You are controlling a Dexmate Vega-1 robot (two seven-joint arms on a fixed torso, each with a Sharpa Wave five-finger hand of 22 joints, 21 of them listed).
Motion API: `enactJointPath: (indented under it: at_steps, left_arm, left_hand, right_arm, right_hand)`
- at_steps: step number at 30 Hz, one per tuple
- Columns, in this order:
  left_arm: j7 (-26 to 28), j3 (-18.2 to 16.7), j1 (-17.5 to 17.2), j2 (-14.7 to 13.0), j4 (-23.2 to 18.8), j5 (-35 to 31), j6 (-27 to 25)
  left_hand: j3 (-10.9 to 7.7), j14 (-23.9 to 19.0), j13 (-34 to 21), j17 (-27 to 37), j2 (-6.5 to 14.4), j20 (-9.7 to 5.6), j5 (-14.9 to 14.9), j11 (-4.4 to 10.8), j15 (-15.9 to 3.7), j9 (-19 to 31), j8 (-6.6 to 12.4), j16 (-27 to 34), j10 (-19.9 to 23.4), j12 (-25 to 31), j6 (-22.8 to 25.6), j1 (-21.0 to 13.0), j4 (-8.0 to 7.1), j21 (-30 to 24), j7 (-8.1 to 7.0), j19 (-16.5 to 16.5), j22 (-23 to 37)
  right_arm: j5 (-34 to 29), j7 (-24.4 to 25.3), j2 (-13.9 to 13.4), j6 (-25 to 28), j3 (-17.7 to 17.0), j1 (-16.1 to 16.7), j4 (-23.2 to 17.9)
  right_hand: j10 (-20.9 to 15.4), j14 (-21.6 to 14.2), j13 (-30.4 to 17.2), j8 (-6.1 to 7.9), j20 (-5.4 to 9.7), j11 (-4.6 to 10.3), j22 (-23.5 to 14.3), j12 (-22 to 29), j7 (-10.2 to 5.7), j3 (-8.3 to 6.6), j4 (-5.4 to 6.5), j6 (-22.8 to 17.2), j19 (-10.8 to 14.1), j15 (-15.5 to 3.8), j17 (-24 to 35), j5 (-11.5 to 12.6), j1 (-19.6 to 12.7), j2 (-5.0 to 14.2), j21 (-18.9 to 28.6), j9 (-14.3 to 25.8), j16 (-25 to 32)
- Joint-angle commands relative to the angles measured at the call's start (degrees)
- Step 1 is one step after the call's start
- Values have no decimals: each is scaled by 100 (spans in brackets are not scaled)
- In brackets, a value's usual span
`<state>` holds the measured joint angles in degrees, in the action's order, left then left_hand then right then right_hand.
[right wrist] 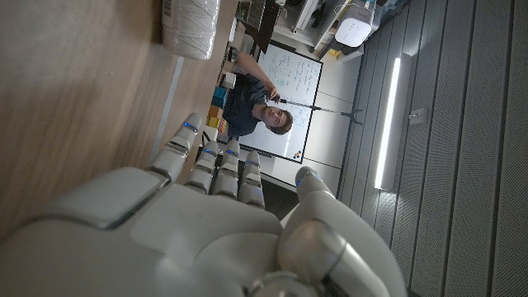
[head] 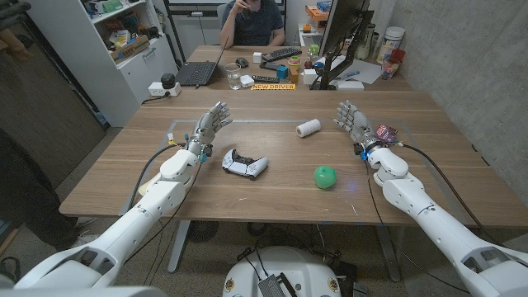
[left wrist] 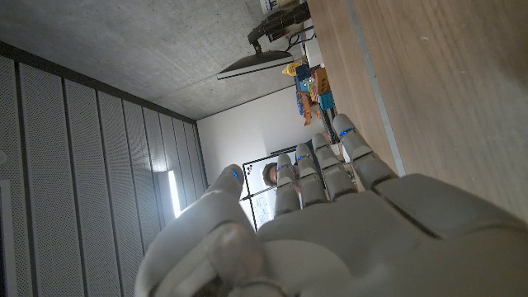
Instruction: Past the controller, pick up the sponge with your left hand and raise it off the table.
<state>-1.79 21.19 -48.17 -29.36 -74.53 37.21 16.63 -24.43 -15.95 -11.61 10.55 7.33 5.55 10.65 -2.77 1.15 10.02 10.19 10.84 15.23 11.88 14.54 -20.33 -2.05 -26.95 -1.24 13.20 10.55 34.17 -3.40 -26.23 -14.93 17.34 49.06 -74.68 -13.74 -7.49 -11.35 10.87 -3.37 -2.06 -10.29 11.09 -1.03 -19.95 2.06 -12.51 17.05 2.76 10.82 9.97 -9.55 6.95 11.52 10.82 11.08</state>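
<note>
On the wooden worktop (head: 272, 198) I see my left hand (head: 209, 129) and right hand (head: 355, 122), both with fingers spread, holding nothing. The white controller (head: 244, 165) lies near the left hand. No sponge is visible to me; beyond is a white roll, and right of the controller a green ball (head: 325, 176).

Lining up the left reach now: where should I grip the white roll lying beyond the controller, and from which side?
Probably around the middle of the white roll, across its curved sides, with the left robot hand coming down from above. It lies on its side, axis roughly across the table, leaving near and far curves free; the controller sits apart from it.
</note>
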Motion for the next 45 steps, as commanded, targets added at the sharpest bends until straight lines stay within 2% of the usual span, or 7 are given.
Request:
enactJointPath:
  at_steps: [1, 8, 12, 15, 21, 32, 45]
  left_arm:
    - [-19, -27, -34, -18, 5, 7, -1]
    - [142, -6, -103, -218, -257, -210, -106]
    - [727, 92, -223, -674, -836, -1052, -330]
    - [653, 11, -293, -719, -978, -934, -335]
    - [1009, -25, -486, -1191, -1677, -1475, -774]
    - [1393, -258, -894, -1851, -2761, -2260, -1257]
    - [1562, -743, -1536, -2402, -3610, -2779, -1547]
  left_hand:
    - [-57, -38, -22, 5, 9, -2, 29, -13, 16, 27, 40, 36, 40, 31, 40, -55, 14, -28, -4, 49, 19]
    - [-65, -36, -21, 4, 1, 25, 29, -1, 16, 26, 38, 34, 38, 30, 33, -51, 31, -11, -10, 29, 19]
    - [-55, 8, -20, -6, -123, 309, 21, 49, 5, 24, 20, 14, 28, 28, -36, -55, 133, 49, -161, -53, 21]
    - [-15, 117, -20, -9, -269, 493, -1, 85, 21, 23, 2, -17, -75, -6, -136, -36, 221, 83, -279, -73, 24]
    - [38, 230, -20, -12, -466, 621, -21, 130, 32, 22, -5, -34, -191, -31, -250, -39, 356, 128, -469, -86, 27]
    - [117, 394, -22, -15, -805, 674, -62, 230, 24, 26, -16, -37, -423, -61, -502, -135, 635, 202, -820, -75, 31]
    - [126, 609, -28, -14, -996, 671, -38, 304, 40, 37, -29, -52, -713, -84, -879, -362, 897, 297, -867, -114, 33]
  right_arm:
    - [-837, -518, 737, 371, -901, 183, -37]
    - [-1245, -776, 1086, 490, -1301, 218, -74]
    - [-1408, -882, 1235, 546, -1461, 213, -58]
    - [-1502, -966, 1328, 577, -1553, 199, -40]
    - [-1657, -1077, 1469, 590, -1699, 198, -23]
    - [-1832, -1202, 1612, 609, -1855, 204, -45]
    - [-1920, -1288, 1677, 639, -1921, 248, -130]
  right_hand:
    - [-50, -46, -22, 32, 4, 4, -7, 39, -11, -41, 1, -43, 41, -6, 23, 25, -56, -9, 27, 15, 25]
    - [-52, -43, -22, 29, 5, 7, -7, 40, -15, -44, 2, -35, 39, -5, 23, 25, -51, -12, 26, 14, 24]
    - [-48, -43, -22, 30, 3, 4, -7, 38, -10, -44, 2, -34, 41, -6, 23, 25, -48, -16, 27, 14, 23]
    - [-47, -41, -22, 30, 5, 3, -7, 38, -14, -44, 4, -35, 40, -9, 24, 25, -44, -18, 27, 14, 23]
    - [-46, -45, -22, 32, 4, 7, -7, 38, -19, -38, 12, -37, 37, 1, 27, 23, -26, -28, 26, 14, 27]
    - [-49, -49, -22, 32, -10, 0, -7, 39, -10, -6, 30, -34, 45, 7, 34, 21, 20, -69, 29, 15, 34]
    - [-40, -46, -22, 30, -16, 5, -7, 36, -15, 37, 51, -27, 42, 0, 41, 24, 79, -123, 28, 16, 37]
